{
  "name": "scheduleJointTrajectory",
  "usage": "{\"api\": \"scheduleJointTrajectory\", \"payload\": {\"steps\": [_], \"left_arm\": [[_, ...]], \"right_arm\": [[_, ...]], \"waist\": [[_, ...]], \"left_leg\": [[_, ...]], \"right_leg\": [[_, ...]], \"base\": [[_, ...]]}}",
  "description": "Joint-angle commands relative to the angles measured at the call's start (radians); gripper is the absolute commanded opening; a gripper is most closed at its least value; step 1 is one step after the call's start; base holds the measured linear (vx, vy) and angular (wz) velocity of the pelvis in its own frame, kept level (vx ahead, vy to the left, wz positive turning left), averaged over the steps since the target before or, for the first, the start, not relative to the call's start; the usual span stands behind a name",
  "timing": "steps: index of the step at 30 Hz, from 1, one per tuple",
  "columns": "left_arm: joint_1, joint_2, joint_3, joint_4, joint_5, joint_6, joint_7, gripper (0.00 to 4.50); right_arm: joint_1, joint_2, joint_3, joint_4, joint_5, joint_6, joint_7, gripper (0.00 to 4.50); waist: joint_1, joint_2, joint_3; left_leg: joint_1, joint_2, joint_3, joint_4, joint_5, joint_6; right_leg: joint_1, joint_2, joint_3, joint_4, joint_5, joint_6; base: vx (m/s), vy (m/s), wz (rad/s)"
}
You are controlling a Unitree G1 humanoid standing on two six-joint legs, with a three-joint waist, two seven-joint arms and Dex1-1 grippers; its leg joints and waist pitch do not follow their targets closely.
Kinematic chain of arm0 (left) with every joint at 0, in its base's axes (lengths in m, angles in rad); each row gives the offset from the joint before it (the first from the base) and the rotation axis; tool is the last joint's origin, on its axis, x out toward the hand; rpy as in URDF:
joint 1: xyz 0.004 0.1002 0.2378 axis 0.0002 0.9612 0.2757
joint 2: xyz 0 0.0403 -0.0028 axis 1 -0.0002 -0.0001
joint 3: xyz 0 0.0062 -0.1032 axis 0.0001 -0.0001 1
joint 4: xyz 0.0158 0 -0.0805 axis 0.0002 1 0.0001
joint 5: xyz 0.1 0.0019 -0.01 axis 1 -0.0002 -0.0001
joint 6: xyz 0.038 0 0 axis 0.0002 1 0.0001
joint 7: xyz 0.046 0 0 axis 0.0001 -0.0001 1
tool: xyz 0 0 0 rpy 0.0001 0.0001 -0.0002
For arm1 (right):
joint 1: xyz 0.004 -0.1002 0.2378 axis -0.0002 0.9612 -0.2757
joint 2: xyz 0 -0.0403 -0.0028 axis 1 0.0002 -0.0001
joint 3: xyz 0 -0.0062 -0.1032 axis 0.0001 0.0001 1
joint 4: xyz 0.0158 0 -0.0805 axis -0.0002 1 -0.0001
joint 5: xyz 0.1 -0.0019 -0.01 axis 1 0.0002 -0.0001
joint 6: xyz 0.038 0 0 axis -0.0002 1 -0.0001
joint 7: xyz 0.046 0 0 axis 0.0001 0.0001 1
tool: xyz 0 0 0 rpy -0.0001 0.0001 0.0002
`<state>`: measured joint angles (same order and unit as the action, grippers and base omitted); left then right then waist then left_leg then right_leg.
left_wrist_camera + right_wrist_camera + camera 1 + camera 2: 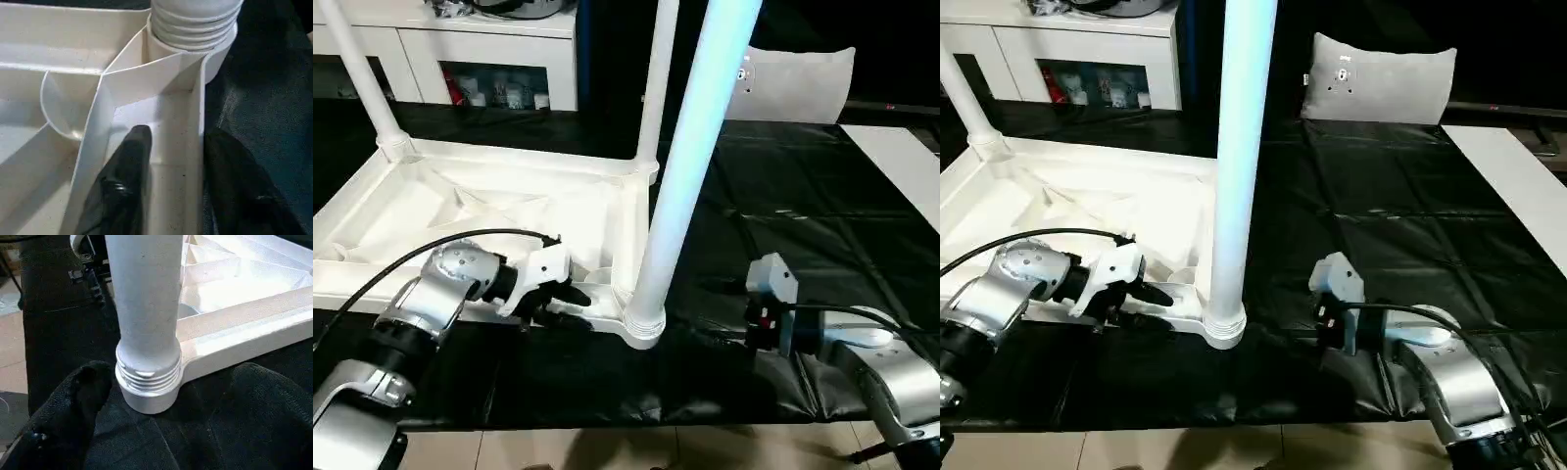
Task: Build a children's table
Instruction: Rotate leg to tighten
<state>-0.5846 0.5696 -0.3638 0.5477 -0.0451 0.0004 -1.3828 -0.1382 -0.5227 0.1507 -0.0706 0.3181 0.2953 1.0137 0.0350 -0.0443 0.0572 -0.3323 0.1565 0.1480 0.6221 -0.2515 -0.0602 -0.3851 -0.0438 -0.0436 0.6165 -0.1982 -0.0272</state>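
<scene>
- The children's table [509, 211] lies upside down on the black-covered bench [822, 235], ribbed underside up, toward the bench's left side and near its front edge.
- Three legs stand upright in corner sockets: the near leg [690, 157] in the front right socket, another leg [656, 78] behind it, and a third leg [362, 73] at the far left corner.
- The near leg's threaded end [146, 377] sits in its socket with several thread rings still visible above the rim.
- The left hand [558, 294] straddles the table's front rim just beside the near socket; in the left wrist view one finger [122, 181] is inside the rim and the other outside, still open around the wall.
- The right hand [1332, 313] hovers over the bench near the socket's right, fingers spread wide, touching nothing.
- A grey cushion [1381, 83] lies at the bench's far edge; a white cabinet [489, 59] stands beyond.
</scene>
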Motion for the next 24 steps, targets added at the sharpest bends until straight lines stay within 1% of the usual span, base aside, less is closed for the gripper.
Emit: {"api": "scheduleJointTrajectory", "payload": {"steps": [1, 2, 4, 5, 7, 10, 12, 13, 15, 16, 17, 18, 19, 21, 22, 23, 24], "left_arm": [[-0.012, -0.005, -0.004, 0.011, 0.005, -0.011, -0.011, 1.53], [-0.013, -0.005, -0.003, 0.013, 0.006, -0.012, -0.013, 1.44], [-0.014, -0.005, -0.003, 0.017, 0.006, -0.013, -0.017, 1.41], [-0.015, -0.006, -0.003, 0.022, 0.007, -0.015, -0.020, 1.27], [-0.016, -0.006, -0.004, 0.027, 0.009, -0.017, -0.023, 1.00], [-0.018, -0.004, -0.008, 0.040, 0.018, -0.026, -0.030, 0.89], [-0.018, -0.005, -0.009, 0.045, 0.021, -0.029, -0.032, 0.52], [-0.019, -0.006, -0.008, 0.046, 0.021, -0.029, -0.034, 0.52], [-0.019, -0.006, -0.007, 0.047, 0.020, -0.029, -0.037, 0.35], [-0.018, -0.007, -0.007, 0.046, 0.019, -0.027, -0.042, 0.22], [-0.015, -0.009, -0.007, 0.041, 0.015, -0.023, -0.050, 0.22], [-0.015, -0.011, -0.006, 0.039, 0.012, -0.022, -0.054, 0.08], [-0.015, -0.012, -0.005, 0.040, 0.012, -0.024, -0.055, 0.03], [-0.016, -0.017, -0.004, 0.037, 0.005, -0.021, -0.063, 0.00], [-0.016, -0.021, -0.005, 0.034, 0.003, -0.021, -0.067, 0.00], [-0.015, -0.024, -0.009, 0.027, 0.001, -0.020, -0.072, 0.00], [-0.014, -0.026, -0.010, 0.024, 0.001, -0.020, -0.074, 0.00]], "right_arm": [[-0.018, -0.005, 0.000, -0.010, 0.002, 0.008, 0.013, 4.50], [-0.018, -0.003, 0.002, -0.010, 0.002, 0.009, 0.014, 4.50], [-0.018, -0.001, 0.004, -0.010, 0.003, 0.011, 0.015, 4.50], [-0.019, 0.000, 0.005, -0.009, 0.003, 0.012, 0.014, 4.50], [-0.020, 0.000, 0.007, -0.008, 0.003, 0.012, 0.014, 4.50], [-0.020, -0.001, 0.012, -0.005, 0.004, 0.008, 0.013, 4.50], [-0.020, -0.001, 0.013, -0.004, 0.004, 0.008, 0.013, 4.50], [-0.022, -0.001, 0.014, -0.002, 0.003, 0.008, 0.013, 4.50], [-0.023, -0.001, 0.014, 0.000, 0.002, 0.008, 0.013, 4.50], [-0.028, -0.001, 0.017, 0.006, -0.002, 0.007, 0.014, 4.50], [-0.044, 0.000, 0.026, 0.024, -0.014, 0.005, 0.014, 4.50], [-0.060, 0.001, 0.036, 0.040, -0.026, 0.000, 0.017, 4.50], [-0.063, 0.001, 0.038, 0.043, -0.028, -0.001, 0.018, 4.50], [-0.093, 0.014, 0.049, 0.076, -0.009, 0.001, 0.057, 4.23], [-0.111, 0.022, 0.053, 0.098, 0.007, 0.011, 0.080, 4.16], [-0.128, 0.026, 0.059, 0.121, 0.016, 0.018, 0.104, 4.13], [-0.134, 0.027, 0.062, 0.131, 0.018, 0.021, 0.114, 4.05]], "waist": [[0.003, 0.011, -0.055], [0.004, 0.010, -0.055], [0.004, 0.011, -0.055], [0.003, 0.011, -0.054], [0.003, 0.011, -0.054], [0.004, 0.012, -0.054], [0.004, 0.012, -0.054], [0.004, 0.013, -0.054], [0.004, 0.012, -0.053], [0.004, 0.015, -0.052], [0.003, 0.015, -0.052], [0.002, 0.017, -0.052], [0.001, 0.016, -0.052], [0.001, 0.018, -0.053], [-0.002, 0.015, -0.056], [0.000, 0.014, -0.055], [0.000, 0.014, -0.055]], "left_leg": [[-0.007, 0.078, -0.017, -0.086, -0.074, 0.040], [-0.007, 0.077, -0.017, -0.086, -0.069, 0.043], [-0.008, 0.077, -0.017, -0.087, -0.067, 0.043], [-0.006, 0.078, -0.017, -0.087, -0.074, 0.040], [-0.006, 0.078, -0.017, -0.088, -0.080, 0.039], [-0.006, 0.078, -0.017, -0.088, -0.079, 0.038], [-0.006, 0.078, -0.017, -0.087, -0.081, 0.037], [-0.007, 0.078, -0.017, -0.088, -0.083, 0.036], [-0.006, 0.079, -0.017, -0.089, -0.094, 0.033], [-0.006, 0.078, -0.017, -0.090, -0.098, 0.031], [-0.005, 0.079, -0.018, -0.090, -0.109, 0.026], [-0.005, 0.079, -0.018, -0.090, -0.110, 0.023], [-0.005, 0.078, -0.018, -0.091, -0.111, 0.022], [-0.006, 0.079, -0.018, -0.090, -0.103, 0.024], [-0.006, 0.078, -0.018, -0.088, -0.094, 0.029], [-0.006, 0.079, -0.016, -0.087, -0.084, 0.036], [-0.006, 0.079, -0.016, -0.087, -0.084, 0.036]], "right_leg": [[0.052, -0.111, 0.059, -0.066, -0.135, -0.264], [0.053, -0.113, 0.060, -0.066, -0.132, -0.264], [0.053, -0.112, 0.059, -0.066, -0.134, -0.263], [0.051, -0.111, 0.059, -0.066, -0.142, -0.263], [0.051, -0.112, 0.060, -0.068, -0.153, -0.261], [0.051, -0.112, 0.060, -0.068, -0.152, -0.259], [0.051, -0.112, 0.060, -0.068, -0.150, -0.260], [0.052, -0.113, 0.060, -0.068, -0.151, -0.260], [0.050, -0.113, 0.061, -0.071, -0.172, -0.257], [0.050, -0.113, 0.060, -0.071, -0.178, -0.256], [0.049, -0.113, 0.060, -0.073, -0.192, -0.256], [0.048, -0.112, 0.060, -0.072, -0.194, -0.257], [0.048, -0.111, 0.060, -0.073, -0.194, -0.257], [0.050, -0.113, 0.060, -0.070, -0.169, -0.264], [0.051, -0.114, 0.059, -0.067, -0.150, -0.273], [0.050, -0.115, 0.059, -0.067, -0.137, -0.282], [0.050, -0.115, 0.059, -0.067, -0.137, -0.282]], "base": [[0.000, 0.000, 0.00], [0.000, 0.000, 0.00], [0.000, 0.000, 0.00], [0.000, 0.000, 0.00], [0.000, 0.000, 0.00], [0.000, 0.000, 0.00], [0.000, 0.000, 0.00], [0.000, 0.000, 0.00], [0.000, 0.000, 0.00], [0.000, 0.000, 0.00], [0.000, 0.000, 0.00], [0.000, 0.000, 0.00], [0.000, 0.000, 0.00], [0.000, 0.000, 0.00], [0.000, 0.000, 0.00], [0.000, 0.000, 0.00], [0.000, 0.000, 0.00]]}}
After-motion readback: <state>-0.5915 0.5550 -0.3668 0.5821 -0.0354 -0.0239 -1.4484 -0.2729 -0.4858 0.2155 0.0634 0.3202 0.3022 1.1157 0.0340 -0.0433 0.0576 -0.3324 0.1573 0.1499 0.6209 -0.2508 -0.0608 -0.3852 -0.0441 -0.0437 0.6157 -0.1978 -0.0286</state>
